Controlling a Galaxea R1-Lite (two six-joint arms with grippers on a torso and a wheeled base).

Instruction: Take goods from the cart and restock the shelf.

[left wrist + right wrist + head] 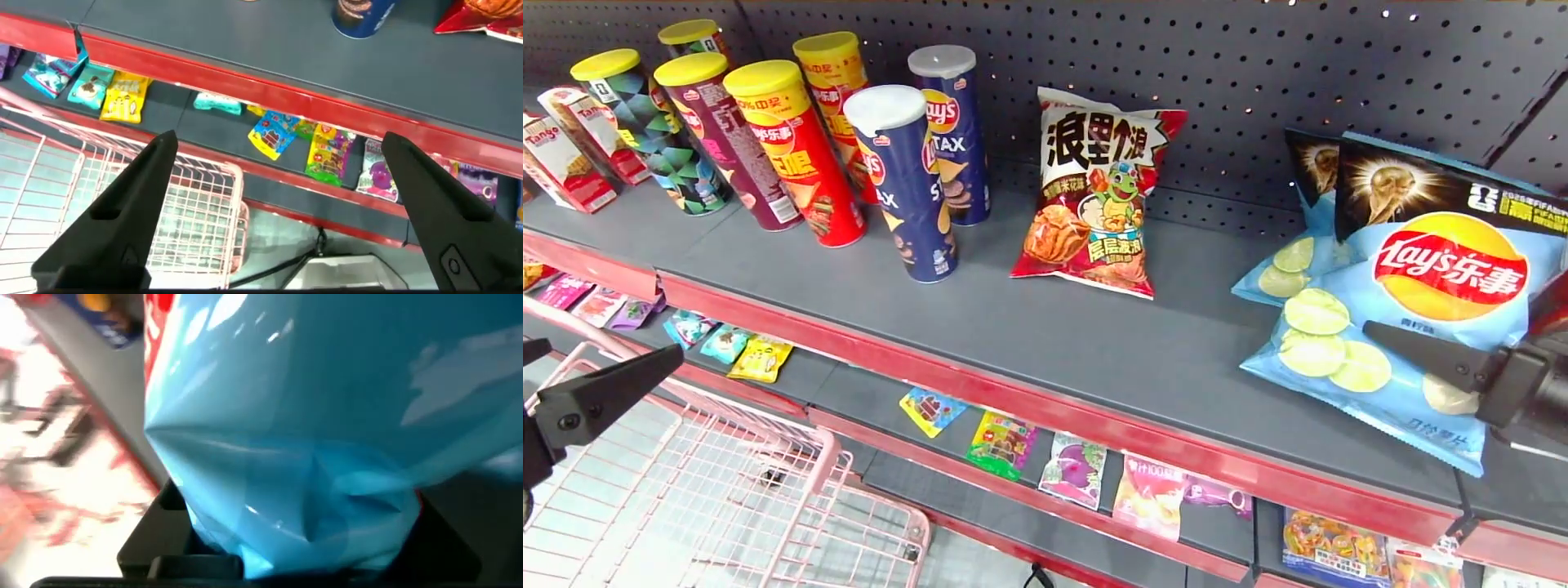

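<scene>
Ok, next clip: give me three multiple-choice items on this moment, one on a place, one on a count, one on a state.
1. Where does the left end effector hang?
A. Over the pink cart
B. Inside a drawer
C. On a countertop

2. How many dark blue chip cans stand on the grey shelf?
A. One
B. Two
C. Four

3. What state is the right end effector in?
A. Open, empty
B. Shut on a bottle
C. Shut on the front blue chip bag

Key:
1 A, the cart's mesh lies below it.
2 B, two white-lidded cans stand there.
3 C, the bag's edge is pinched in it.
</scene>
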